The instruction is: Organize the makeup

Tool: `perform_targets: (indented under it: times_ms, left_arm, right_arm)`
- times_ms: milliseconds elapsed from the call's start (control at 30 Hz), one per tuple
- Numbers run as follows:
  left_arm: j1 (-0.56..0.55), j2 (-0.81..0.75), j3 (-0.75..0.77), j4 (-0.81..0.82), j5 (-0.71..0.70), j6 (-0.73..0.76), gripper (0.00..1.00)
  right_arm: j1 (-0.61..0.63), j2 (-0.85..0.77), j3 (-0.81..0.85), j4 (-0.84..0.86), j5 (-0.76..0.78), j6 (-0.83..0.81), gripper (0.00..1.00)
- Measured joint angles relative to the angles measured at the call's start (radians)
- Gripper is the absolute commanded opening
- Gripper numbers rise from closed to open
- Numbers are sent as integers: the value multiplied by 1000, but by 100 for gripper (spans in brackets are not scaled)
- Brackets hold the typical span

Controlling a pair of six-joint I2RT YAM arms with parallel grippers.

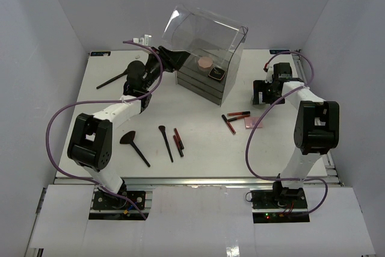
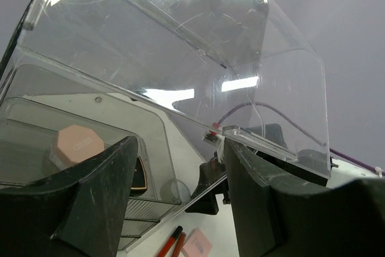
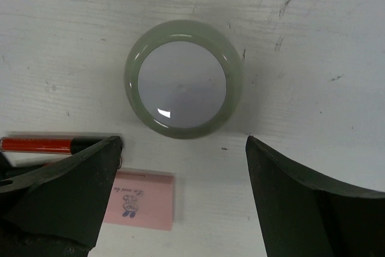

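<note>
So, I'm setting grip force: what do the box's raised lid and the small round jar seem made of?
The lid: clear, glossy hard plastic, probably acrylic; it is see-through, mirrors the lights and shows fine scratches. The jar: frosted, pale greenish wall, glass or thick plastic, cannot tell which; its flat white top carries a small glint, so smooth.

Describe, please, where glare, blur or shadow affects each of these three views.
Left wrist: bright light strips glare off the clear lid, and the left fingers close to the lens look soft. Right wrist: the white jar is sharp with one small glint on its top; the right fingers are dark and blurred. Top external: even light, faint shadows, mild sheen on the lid.
</note>
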Motion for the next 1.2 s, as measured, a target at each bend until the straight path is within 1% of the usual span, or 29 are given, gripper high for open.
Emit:
perform_targets:
  times_ms: [367, 533, 600, 733, 833, 900, 967, 1067, 1133, 1200]
  left_arm:
    - [4, -2, 13, -7, 12, -6, 70]
    - [4, -2, 16, -9, 16, -9, 70]
    - [4, -2, 20, -11, 17, -10, 70]
    - [4, -2, 29, -14, 18, -11, 70]
    - [4, -2, 31, -15, 18, -11, 70]
    - [4, -2, 31, -15, 19, -12, 70]
    - [4, -2, 31, -15, 18, -15, 70]
    - [4, -2, 31, -15, 19, -18, 70]
    - [4, -2, 32, -16, 19, -19, 70]
    - [4, -2, 37, -20, 20, -21, 70]
  right_arm:
    - [22, 106, 125, -7, 7, 27, 90]
    - [35, 151, 135, -9, 33, 27, 91]
    - [37, 159, 135, -9, 43, 28, 91]
    - [40, 167, 135, -9, 52, 29, 99]
    - [40, 170, 135, -9, 53, 28, 81]
    - [40, 171, 135, -9, 52, 25, 74]
    - [40, 171, 135, -9, 49, 25, 61]
    - [40, 171, 135, -9, 44, 22, 49]
    - [40, 171, 135, -9, 42, 19, 35]
    - [40, 171, 135, -9, 41, 9, 26]
